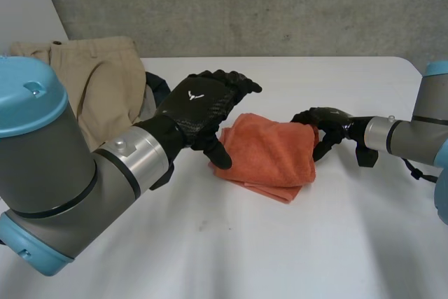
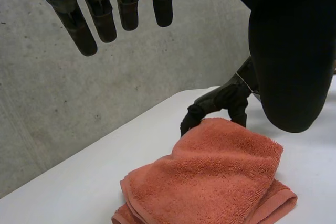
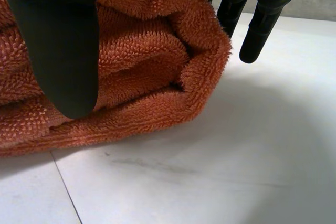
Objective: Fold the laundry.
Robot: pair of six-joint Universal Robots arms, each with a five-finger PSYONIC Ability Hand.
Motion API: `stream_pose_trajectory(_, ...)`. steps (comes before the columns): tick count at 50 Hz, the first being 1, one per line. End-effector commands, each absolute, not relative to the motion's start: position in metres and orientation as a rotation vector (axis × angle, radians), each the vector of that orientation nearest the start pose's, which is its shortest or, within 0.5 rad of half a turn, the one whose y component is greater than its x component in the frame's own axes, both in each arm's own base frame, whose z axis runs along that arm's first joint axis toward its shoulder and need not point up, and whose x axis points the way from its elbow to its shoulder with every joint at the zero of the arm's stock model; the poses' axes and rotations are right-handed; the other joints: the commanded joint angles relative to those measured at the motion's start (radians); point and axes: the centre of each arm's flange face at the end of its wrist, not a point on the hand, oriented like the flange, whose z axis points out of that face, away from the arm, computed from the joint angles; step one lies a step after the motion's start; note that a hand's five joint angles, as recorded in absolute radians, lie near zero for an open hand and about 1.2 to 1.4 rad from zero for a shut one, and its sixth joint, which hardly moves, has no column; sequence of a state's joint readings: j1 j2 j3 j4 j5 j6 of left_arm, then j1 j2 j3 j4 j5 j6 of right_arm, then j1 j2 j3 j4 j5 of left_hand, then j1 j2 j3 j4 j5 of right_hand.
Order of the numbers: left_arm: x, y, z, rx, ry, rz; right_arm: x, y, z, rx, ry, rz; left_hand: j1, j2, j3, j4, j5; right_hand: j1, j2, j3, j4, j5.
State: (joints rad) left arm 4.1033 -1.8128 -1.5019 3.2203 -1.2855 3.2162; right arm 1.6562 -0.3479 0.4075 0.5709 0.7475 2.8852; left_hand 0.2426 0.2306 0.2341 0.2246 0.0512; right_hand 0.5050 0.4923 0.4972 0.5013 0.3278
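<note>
towel (image 1: 269, 152): orange, folded into a thick stack of layers, lying flat on the table (image 1: 336, 243) between my two hands.
right hand (image 1: 325, 125): at the towel's right edge, fingers behind the back-right corner and thumb against the folded side, so i grip that edge.
why this grip: i judge it pins the layers together so the stack does not spring apart or slide.
left hand (image 1: 199, 106): above the towel's left edge, fingers straight and spread, thumb pointing down just beside the near-left corner; it holds nothing.
why it hovers: probably ready to press the fold flat or steady that side; i cannot tell whether the thumb touches the cloth.
pants (image 1: 98, 78): tan, bunched, well to the left of the towel and farther back, waiting their turn.
dark cloth (image 1: 155, 89): touching the pants on their towel side, partly behind my left hand.
count: one towel, one pants, one dark cloth, two hands.
progress: the towel looks nearly done; the other two pieces look unfolded.
</note>
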Motion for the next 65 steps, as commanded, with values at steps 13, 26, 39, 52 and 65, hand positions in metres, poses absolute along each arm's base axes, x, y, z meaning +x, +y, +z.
stream_pose_trajectory(13,-0.328,-0.195,0.256,-0.902,-1.771,1.642,0.248,-0.429,0.122,-0.865,1.969,-1.212,-0.02,-0.008,-0.012,-0.002,-0.003,-0.176,-0.164,-0.168,-0.173,-0.174)
stream_pose_trajectory(26,-0.328,-0.195,0.255,-0.903,-1.774,1.64,0.25,-0.427,0.108,-0.853,1.966,-1.134,-0.017,-0.005,-0.009,0.001,0.0,0.45,0.462,0.457,0.453,0.452)
stream_pose_trajectory(39,-0.329,-0.196,0.256,-0.903,-1.769,1.643,0.234,-0.471,0.14,-0.718,2.057,-1.567,-0.014,-0.002,-0.006,0.004,0.002,0.891,0.904,0.899,0.895,0.894)
stream_pose_trajectory(52,-0.331,-0.193,0.258,-0.901,-1.759,1.637,0.168,-0.525,0.177,0.041,2.064,-2.023,-0.014,-0.002,-0.006,0.004,0.002,0.891,0.904,0.899,0.895,0.894)
stream_pose_trajectory(65,-0.333,-0.19,0.26,-0.907,-1.745,1.638,0.081,-0.545,0.162,0.453,2.185,-2.241,-0.011,0.001,-0.003,0.007,0.005,0.891,0.904,0.899,0.895,0.894)
